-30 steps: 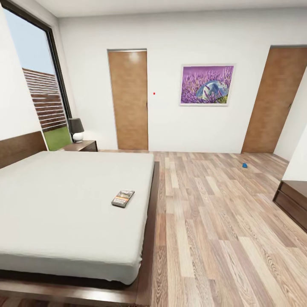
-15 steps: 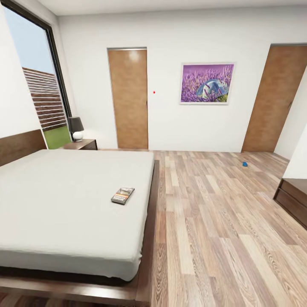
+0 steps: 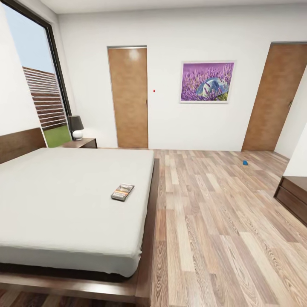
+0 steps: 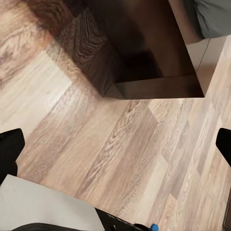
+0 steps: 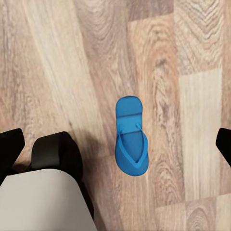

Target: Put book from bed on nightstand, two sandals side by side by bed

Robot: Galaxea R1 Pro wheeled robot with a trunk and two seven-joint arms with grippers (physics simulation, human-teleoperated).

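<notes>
The book (image 3: 122, 192) lies flat on the pale grey mattress of the bed (image 3: 64, 200), near its right edge. One nightstand (image 3: 83, 143) stands beyond the bed by the window. A blue sandal (image 3: 245, 162) lies far off on the floor towards the right-hand door. Another blue sandal (image 5: 131, 144) rests on the planks below my right gripper (image 5: 115, 144), which is open, its fingertips far apart on either side. My left gripper (image 4: 115, 147) is open over bare floor beside a dark corner of the bed frame (image 4: 149, 53).
A lamp (image 3: 76, 127) stands on the nightstand. A long low dark cabinet (image 3: 294, 198) juts in at the right. Two brown doors (image 3: 128, 98) and a purple picture (image 3: 207, 82) are on the far wall. My base (image 5: 43, 202) shows beside the near sandal.
The whole head picture has slid slightly upward, so the camera has moved. The book, bed and far sandal keep their places relative to each other.
</notes>
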